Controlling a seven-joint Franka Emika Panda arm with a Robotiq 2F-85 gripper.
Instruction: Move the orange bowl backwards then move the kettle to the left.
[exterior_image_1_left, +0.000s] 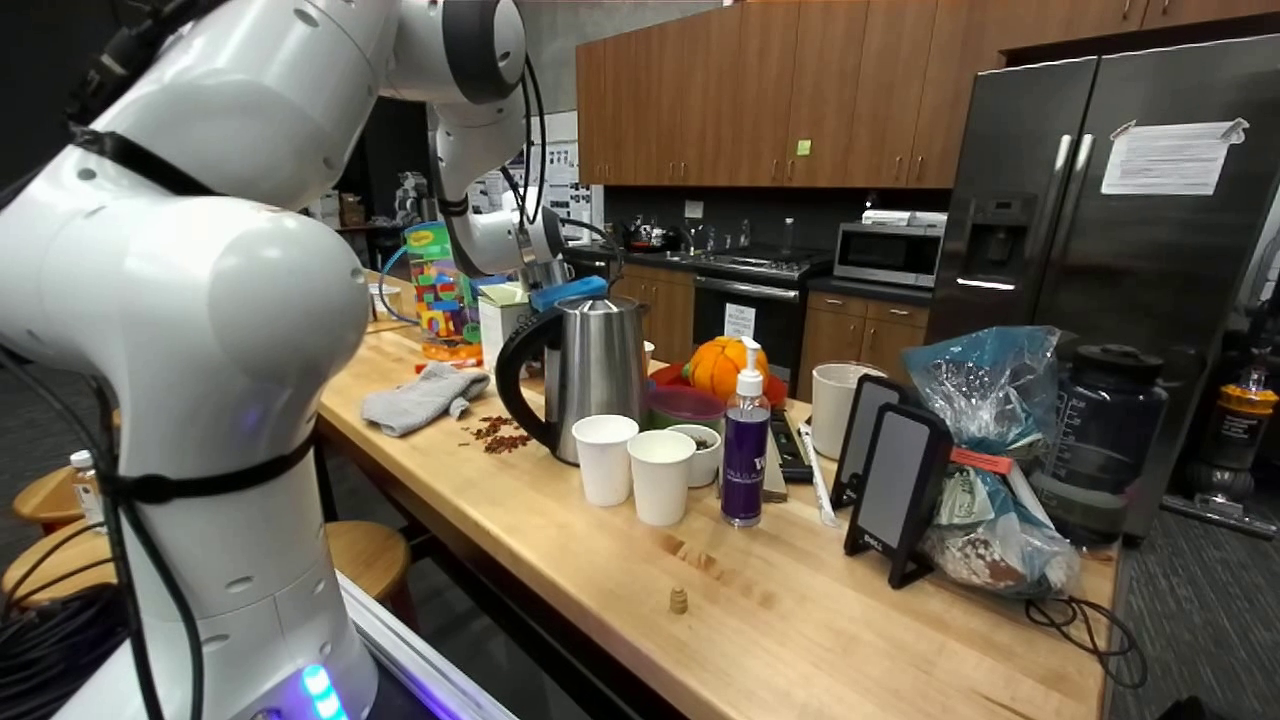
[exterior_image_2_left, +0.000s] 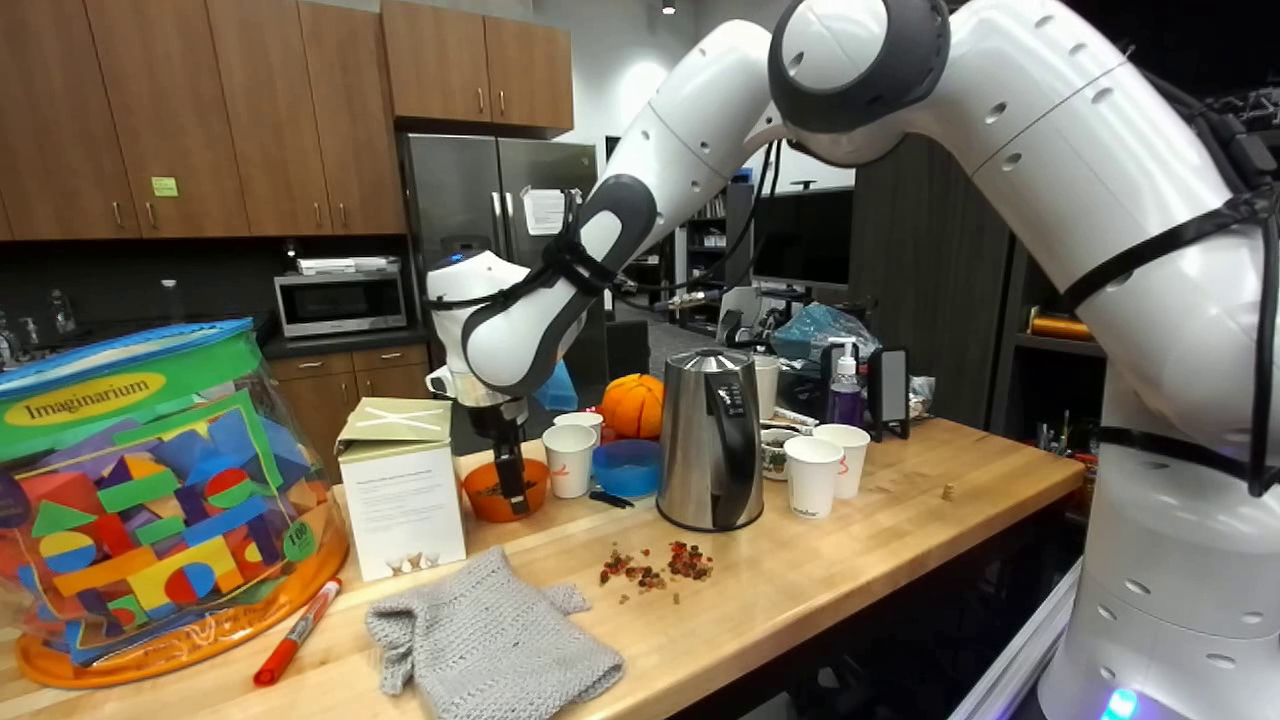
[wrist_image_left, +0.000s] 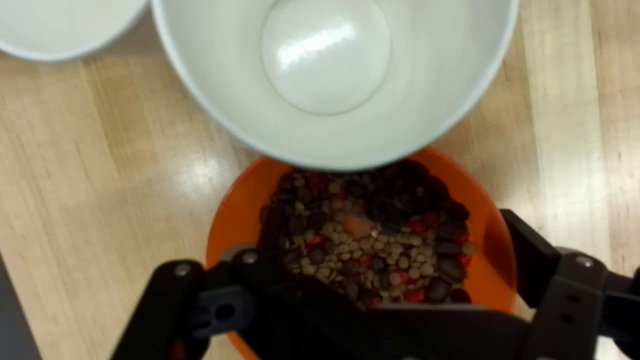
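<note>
1. Table (exterior_image_2_left: 830, 560): pale, smooth wood in joined strips. Carries the orange bowl (wrist_image_left: 235, 215), landmark for every place below.
2. Robot arm (exterior_image_2_left: 835, 45): glossy white rounded shells, black straps. Single arm, so no nearer side to select. Wrist end above the orange bowl.
3. Kettle (exterior_image_2_left: 690, 440): shiny steel, tapered cylinder, long axis upright. Well apart from the orange bowl, with a blue bowl (exterior_image_2_left: 628, 470) showing between in an exterior view. Dark looped handle (exterior_image_1_left: 509, 380) turned away from the orange bowl. By judgement, reserved for the second step.
4. Box (exterior_image_2_left: 405, 500): white and pale-green card, square-edged. Near the orange bowl, on the side opposite the kettle.
5. Gripper: (exterior_image_2_left: 510, 485) pointing down at the orange bowl. Fingers (wrist_image_left: 531, 260) apart, spread across the rim: one just outside, the opposite one overlapping the rim in the wrist view. Inside or outside on that side, touching or not: not determinable.
6. Orange bowl: round, no long axis; smooth, probably plastic. Upright, directly below the gripper. Likely next action: close on the wall, then shift backwards while level.
7. Paper cup (exterior_image_2_left: 575, 450): white, thin-walled, tapered. Just beside the orange bowl; contact unclear. Probable hazard: knocking during the shift.
8. Dry beans (wrist_image_left: 395, 250), judging by shape: tan, dark and red, loose inside the orange bowl. Possible spill if tilted.
</note>
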